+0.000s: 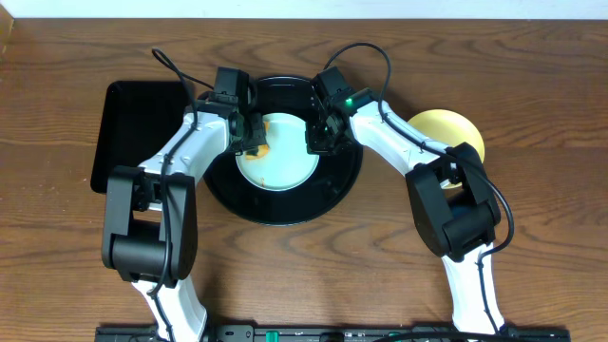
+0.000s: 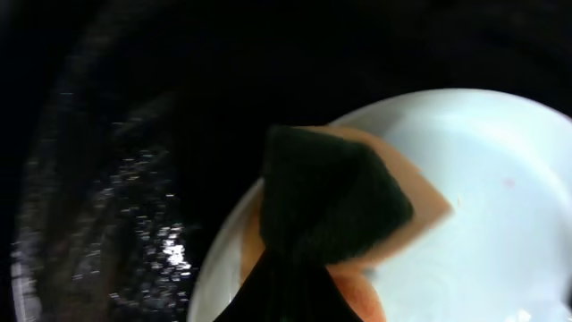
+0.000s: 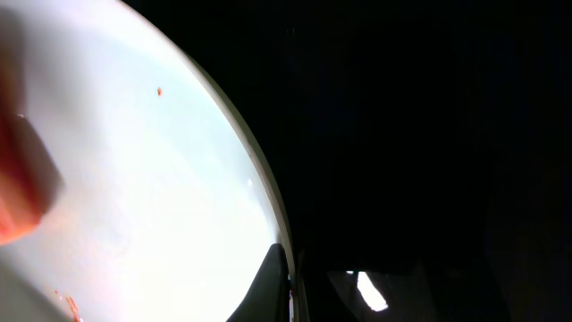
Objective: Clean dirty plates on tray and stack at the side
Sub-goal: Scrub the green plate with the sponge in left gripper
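A pale blue-green plate (image 1: pixel 280 154) lies in the round black tray (image 1: pixel 285 204). It has an orange smear by its front rim. My left gripper (image 1: pixel 251 135) is shut on a sponge (image 2: pixel 331 201) with a dark scouring face and an orange body, and presses it on the plate's left edge (image 2: pixel 500 197). My right gripper (image 1: pixel 319 135) is shut on the plate's right rim; one finger (image 3: pixel 273 282) lies over the rim of the plate (image 3: pixel 134 179). A pale yellow plate (image 1: pixel 446 131) sits on the table at the right. I cannot see a second blue-green plate.
A smaller rectangular black tray (image 1: pixel 133 133) lies on the wooden table to the left of the round tray. Both arms reach in over the round tray from the front. The glossy tray floor (image 2: pixel 107 197) shows left of the plate.
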